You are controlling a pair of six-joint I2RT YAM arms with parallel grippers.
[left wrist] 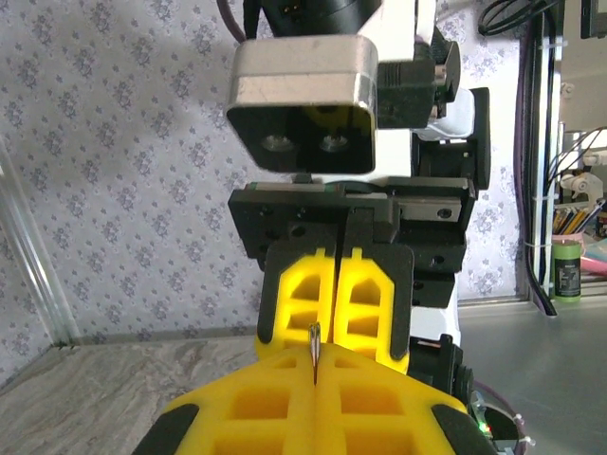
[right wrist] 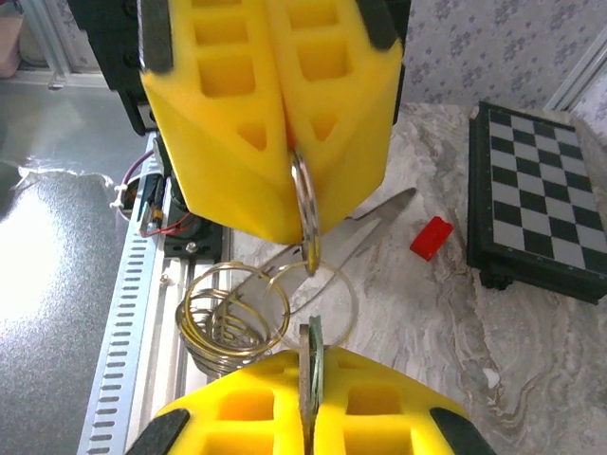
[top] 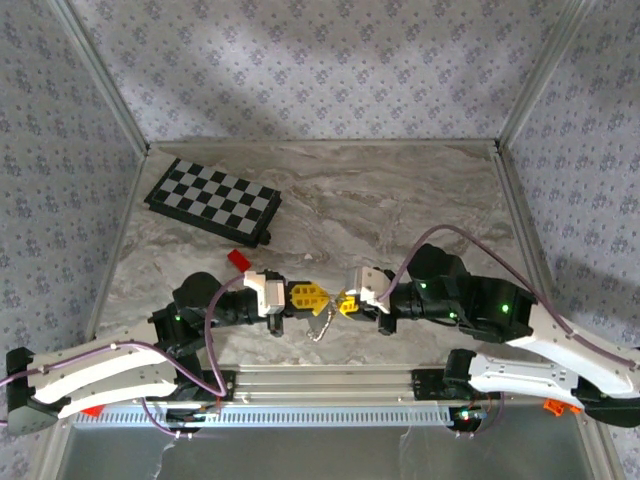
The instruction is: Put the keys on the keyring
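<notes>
At the near edge of the counter (top: 400, 200), the left gripper (top: 307, 296) is clamped on the keyring (right wrist: 303, 199). Just right of it, the right gripper (top: 347, 303) pinches the key (right wrist: 311, 365). If the two are misaligned, I think the key could twist loose and drop.

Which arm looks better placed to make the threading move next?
Probably right: the right gripper pinches the key near the keyring, which the left gripper clamps and can hold steady.
</notes>
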